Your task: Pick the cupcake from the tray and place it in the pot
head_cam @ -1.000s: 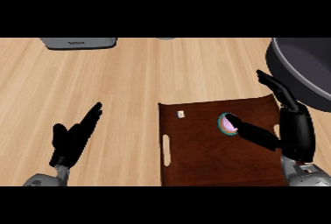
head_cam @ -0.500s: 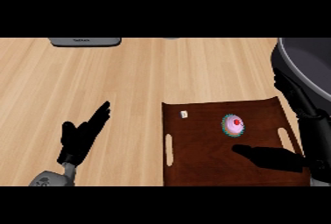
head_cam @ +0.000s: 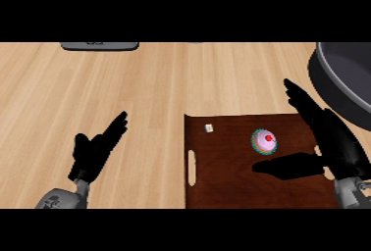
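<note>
Noting cupcake (head_cam: 264, 142) upright on brown tray (head_cam: 225, 188), toward its far right part | right hand (head_cam: 330, 135) just beside cupcake, fingers straight, thumb spread out below it, grasping nothing | left hand (head_cam: 95, 149) released, fingers straight, over counter (head_cam: 145, 88) at lower left | pot (head_cam: 340, 81) at upper right, apart from cupcake

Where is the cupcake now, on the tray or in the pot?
Out of the pot: the cupcake sits upright on the brown tray.

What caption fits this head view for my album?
Open right hand beside the cupcake on the brown tray, dark pot at the right edge.
</note>
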